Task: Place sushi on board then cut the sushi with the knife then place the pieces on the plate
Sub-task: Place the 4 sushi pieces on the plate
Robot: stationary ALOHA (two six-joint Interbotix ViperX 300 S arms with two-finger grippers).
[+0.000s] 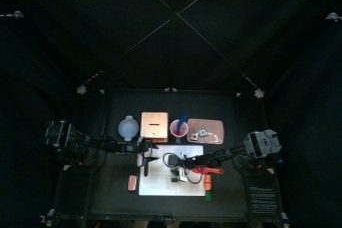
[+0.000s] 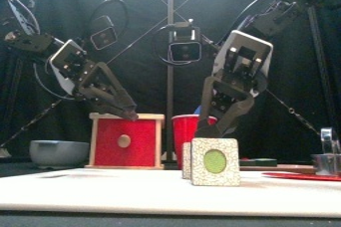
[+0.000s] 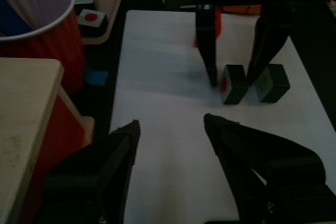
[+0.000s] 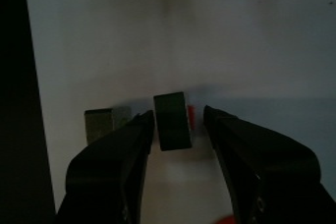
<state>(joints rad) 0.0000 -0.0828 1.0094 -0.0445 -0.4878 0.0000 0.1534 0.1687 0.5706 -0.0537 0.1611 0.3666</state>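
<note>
On the white cutting board (image 2: 120, 189) stand two sushi pieces, dark green with pale cut faces. The nearer piece (image 2: 214, 161) has the other (image 2: 189, 157) just behind it. My right gripper (image 4: 178, 113) is open and comes down over one piece (image 4: 171, 120), a jaw on either side with small gaps. The second piece (image 4: 102, 125) stands just outside its jaws. My left gripper (image 3: 171, 135) hangs open over the board's left part, empty and away from the pieces (image 3: 234, 83). A red knife (image 2: 301, 175) lies flat on the board's right side.
Behind the board stand the wooden box with its red drawer front (image 2: 124, 141), the red cup (image 2: 189, 134) and the blue-grey bowl (image 2: 59, 152). The pink tray (image 1: 205, 129) lies at the back right. A metal cutter (image 2: 326, 158) sits far right. An orange toy (image 1: 132, 182) lies right of the board.
</note>
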